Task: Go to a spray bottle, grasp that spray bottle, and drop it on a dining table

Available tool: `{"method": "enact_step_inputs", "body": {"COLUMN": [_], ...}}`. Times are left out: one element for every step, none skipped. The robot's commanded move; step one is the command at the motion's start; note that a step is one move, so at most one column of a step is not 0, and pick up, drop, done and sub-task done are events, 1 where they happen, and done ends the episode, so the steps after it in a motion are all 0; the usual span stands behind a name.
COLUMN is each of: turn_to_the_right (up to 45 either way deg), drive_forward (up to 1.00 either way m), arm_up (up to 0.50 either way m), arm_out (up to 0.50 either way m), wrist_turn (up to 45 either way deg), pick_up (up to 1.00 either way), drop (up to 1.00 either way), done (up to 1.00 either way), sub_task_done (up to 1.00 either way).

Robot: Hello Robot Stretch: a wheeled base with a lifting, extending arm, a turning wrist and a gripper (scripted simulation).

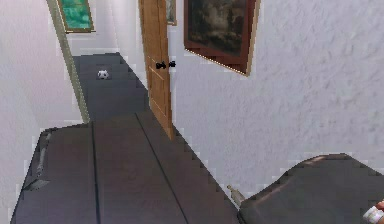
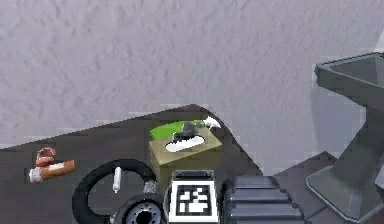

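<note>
On the dark bench (image 2: pixel 100 150) in the arm side view, you have what looks like the spray bottle (image 2: pixel 172 132), lying on its side at the far top edge of an olive box (image 2: pixel 185 160). It has a green body, a dark head and a pale tip pointing toward the view's right. You can't tell whether it rests on the box or just behind it. Near the bottom edge, the hand (image 2: pixel 135 208) shows as a dark body right of a white marker square (image 2: pixel 195 197), close to the box. With things lying on the bench behind it, you cannot tell whether it holds anything. Farther left lie a brownish lump (image 2: pixel 45 156) and a pale tube (image 2: pixel 52 171). Your forward view looks down a hallway with a dark floor (image 1: pixel 110 150), past a wooden door (image 1: pixel 155 60) and a framed painting (image 1: pixel 220 30).
</note>
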Motion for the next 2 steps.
{"method": "enact_step_inputs", "body": {"turn_to_the_right": [0.0,0.0], "drive_forward": [0.0,0.0], "arm_up": [0.0,0.0], "arm_out": [0.2,0.0], "wrist_turn": [0.0,45.0], "pick_up": [0.0,0.0], "drop": [0.0,0.0], "done": [0.0,0.0], "sub_task_done": [0.0,0.0]}}
